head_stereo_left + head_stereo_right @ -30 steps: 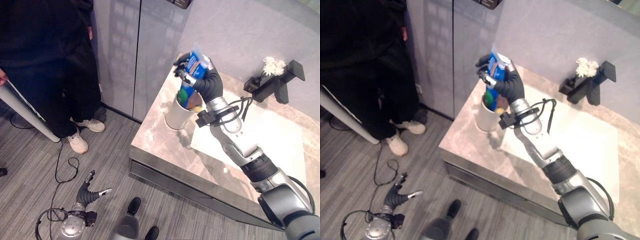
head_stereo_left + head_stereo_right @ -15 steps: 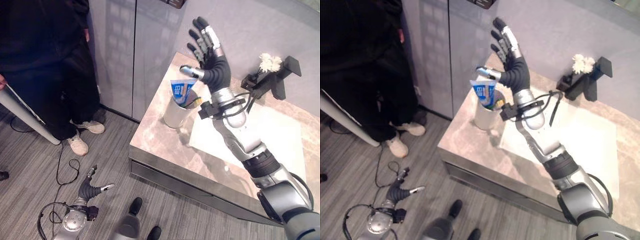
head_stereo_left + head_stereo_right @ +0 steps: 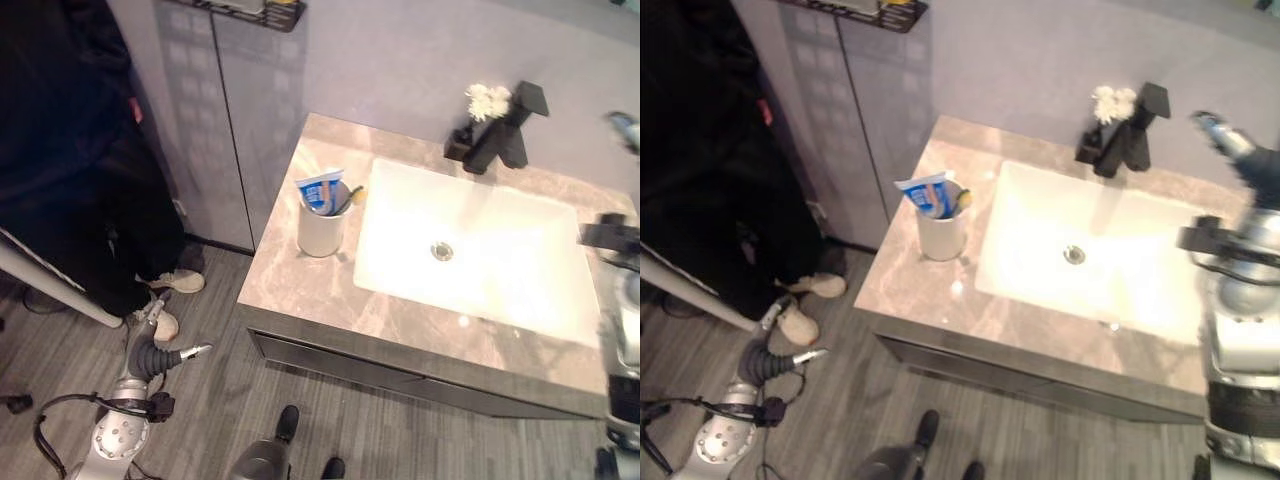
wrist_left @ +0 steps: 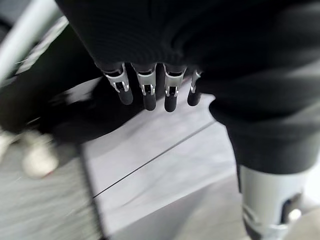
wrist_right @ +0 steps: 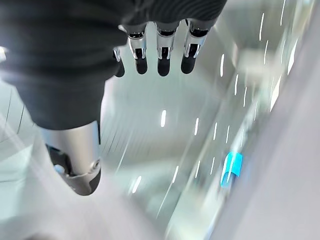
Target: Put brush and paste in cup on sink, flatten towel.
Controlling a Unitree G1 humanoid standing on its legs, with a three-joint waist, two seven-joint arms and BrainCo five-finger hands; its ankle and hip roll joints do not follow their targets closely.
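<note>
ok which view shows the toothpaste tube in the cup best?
The left eye view: the blue-and-white toothpaste tube stands clear in the white cup. The right eye view shows it too, blurrier. Neither wrist view shows a recognisable tube.

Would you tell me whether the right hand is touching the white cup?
Apart. In the right eye view the right hand is raised beyond the basin, with the cup across it.

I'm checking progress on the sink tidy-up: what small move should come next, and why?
Probably turn the head to search for the towel. The white cup on the counter beside the basin already holds the blue paste tube and what looks like a brush, no towel lies on the counter in view, and both the right hand and left hand are open and empty.
</note>
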